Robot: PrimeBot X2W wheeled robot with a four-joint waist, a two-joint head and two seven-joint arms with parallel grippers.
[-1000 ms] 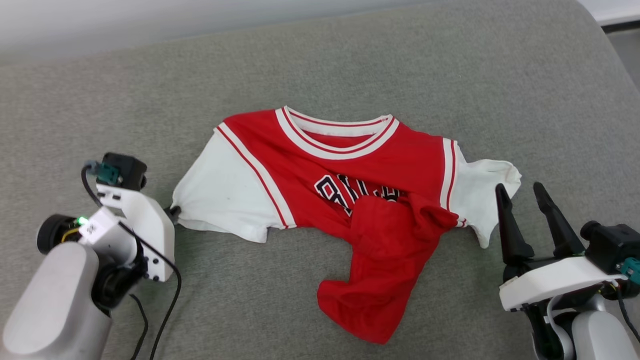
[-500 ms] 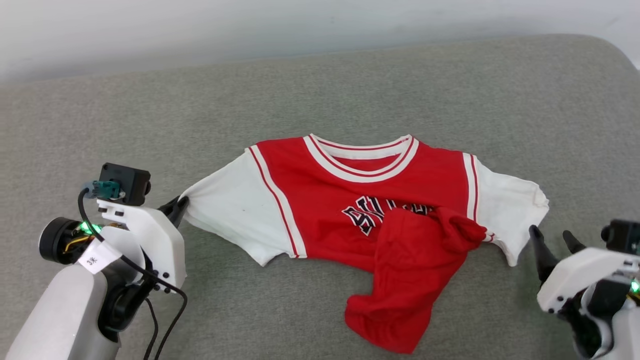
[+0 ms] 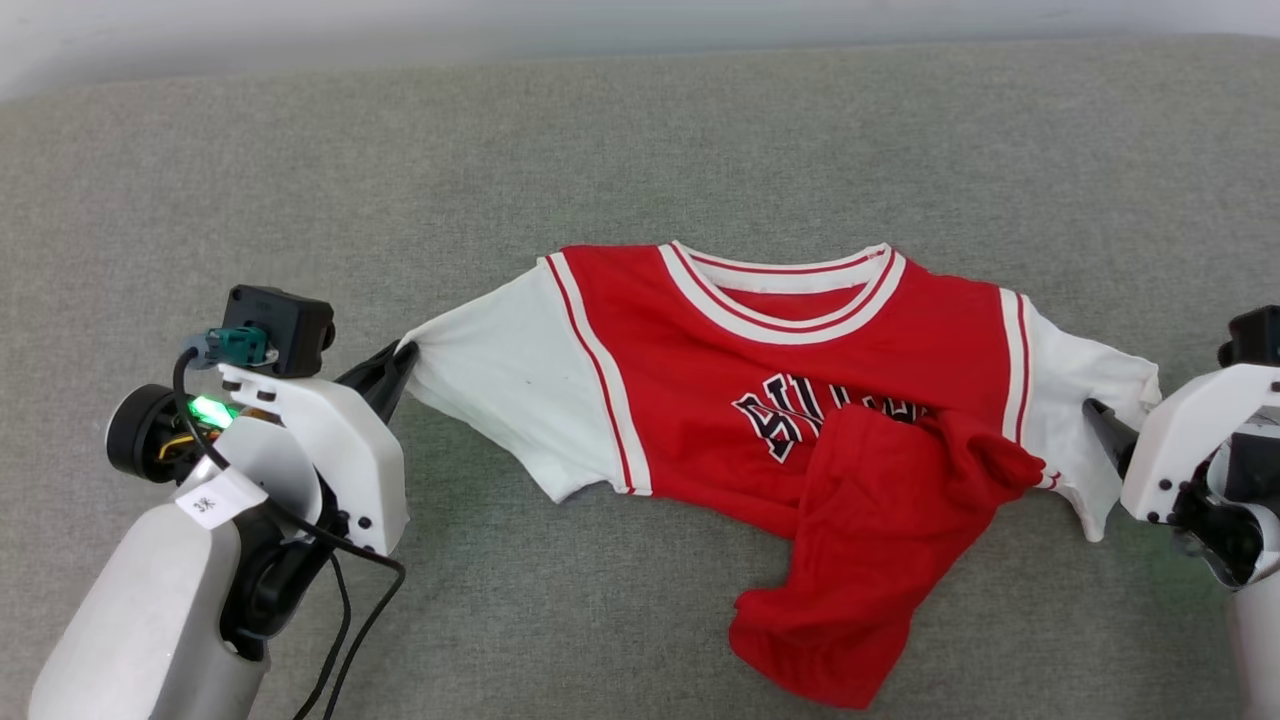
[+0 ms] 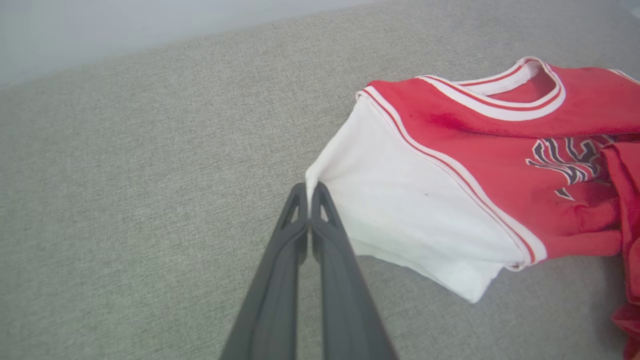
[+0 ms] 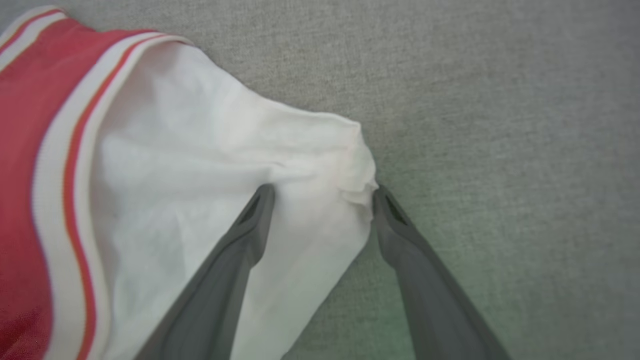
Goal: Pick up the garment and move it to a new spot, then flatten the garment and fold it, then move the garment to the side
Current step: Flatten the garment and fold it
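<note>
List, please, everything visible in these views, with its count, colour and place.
garment: one, red with white sleeves, lying on the cushion, hem bunched up over the lettering.
cushion: one, grey fabric, under the garment.
wall: one, pale, along the far edge.
cable: one, black, hanging by the left arm.
left gripper: one, dark fingers, shut on the tip of one white sleeve.
right gripper: one, dark fingers, open astride the other sleeve's edge.

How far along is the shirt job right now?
Early. Done: shirt lies chest up on the cushion. In hand: left jaws shut on one sleeve tip, right jaws open around the other sleeve's edge. Left: hem is bunched over the lettering, so flattening, folding and moving aside remain.
</note>
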